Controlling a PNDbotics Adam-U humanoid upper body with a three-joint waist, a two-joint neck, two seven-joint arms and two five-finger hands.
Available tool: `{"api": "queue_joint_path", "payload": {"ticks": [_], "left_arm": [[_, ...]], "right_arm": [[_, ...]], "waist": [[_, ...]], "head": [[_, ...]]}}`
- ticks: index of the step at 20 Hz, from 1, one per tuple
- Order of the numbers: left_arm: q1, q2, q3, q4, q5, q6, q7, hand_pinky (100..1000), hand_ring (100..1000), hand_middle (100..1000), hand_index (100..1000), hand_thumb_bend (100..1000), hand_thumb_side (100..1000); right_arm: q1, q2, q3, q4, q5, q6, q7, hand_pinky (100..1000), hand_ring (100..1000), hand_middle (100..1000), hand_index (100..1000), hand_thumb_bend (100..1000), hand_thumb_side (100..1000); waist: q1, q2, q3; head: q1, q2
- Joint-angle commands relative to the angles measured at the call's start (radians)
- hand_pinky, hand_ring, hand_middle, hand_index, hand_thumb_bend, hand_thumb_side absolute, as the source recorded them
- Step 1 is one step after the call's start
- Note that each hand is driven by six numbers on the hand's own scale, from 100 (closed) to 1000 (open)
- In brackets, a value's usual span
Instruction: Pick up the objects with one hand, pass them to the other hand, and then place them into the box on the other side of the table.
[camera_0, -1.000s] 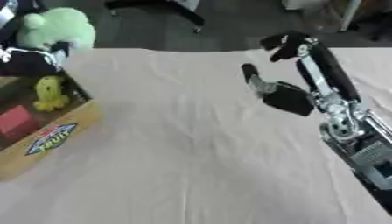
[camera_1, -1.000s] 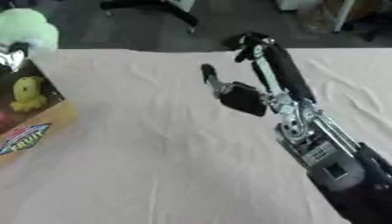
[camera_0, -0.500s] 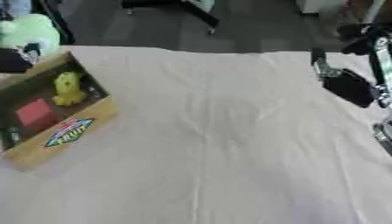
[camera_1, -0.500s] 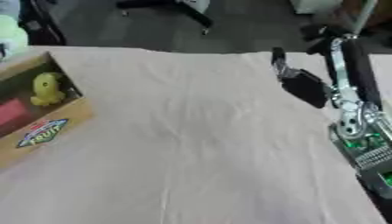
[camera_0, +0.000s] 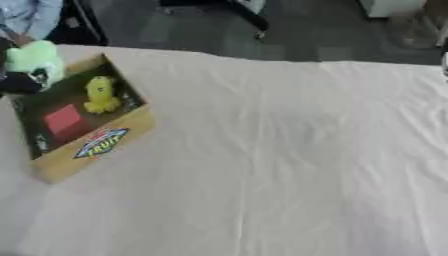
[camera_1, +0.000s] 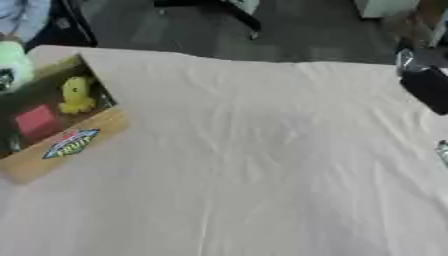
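Compared with the earlier frames, the whole scene is shifted rightward in both views, which is read as a turn of the head; the cardboard box (camera_0: 83, 127) is now seen much more fully, while the right arm is pushed out to the right edge. Of the right hand (camera_1: 427, 82) only a dark mass is seen at the right border of the right eye view, raised above the far right part of the desk (camera_0: 280, 165); whether its fingers are released or clenched cannot be told. The left hand (camera_0: 19, 84) is glimpsed as a dark shape at the left border, just beside the box's far corner, with a light green plush toy (camera_0: 33, 59) directly above it. The toy appears to be grasped there, though the fingers themselves cannot be made out.

The box is set on the left part of the desk, turned askew, with a coloured label (camera_0: 101, 144) on its near wall. Inside it, a small yellow toy figure (camera_0: 101, 94) is stood near the far wall and a red square object (camera_0: 63, 120) is laid beside it. The desk is covered by a pale cloth with soft creases.
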Motion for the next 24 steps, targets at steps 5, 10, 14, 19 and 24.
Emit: {"api": "queue_joint_path", "payload": {"ticks": [5,10,14,19,24], "left_arm": [[-0.055,-0.013,0.009,0.124,0.03,-0.037,0.041,572,565,401,473,100,152],[-0.075,-0.037,0.008,0.183,0.046,-0.06,0.08,562,570,428,509,114,145],[-0.085,-0.048,0.005,0.204,0.059,-0.069,0.111,558,570,432,514,111,161],[-0.095,-0.057,-0.006,0.233,0.043,-0.071,0.106,691,783,737,808,513,507],[-0.097,-0.054,-0.009,0.241,-0.03,-0.074,0.076,744,824,785,884,904,953]], "right_arm": [[-0.009,-0.024,-0.016,-0.001,-0.029,0.004,-0.023,685,601,622,740,355,377],[-0.007,-0.025,-0.017,-0.001,-0.034,0.007,-0.024,685,599,620,739,353,378],[-0.004,-0.024,-0.017,-0.002,-0.036,0.008,-0.025,684,599,620,739,352,379],[-0.002,-0.022,-0.015,-0.006,-0.036,0.009,-0.024,684,598,619,739,354,380],[-0.001,-0.017,-0.015,-0.011,-0.038,0.008,-0.026,682,596,617,738,352,381]], "waist": [[-0.001,-0.017,-0.003],[-0.002,-0.016,-0.006],[-0.001,-0.015,-0.007],[-0.001,-0.015,-0.009],[0.002,-0.017,-0.006]], "head": [[0.015,-0.003],[0.014,-0.005],[0.012,-0.007],[0.012,-0.013],[-0.008,-0.019]]}}
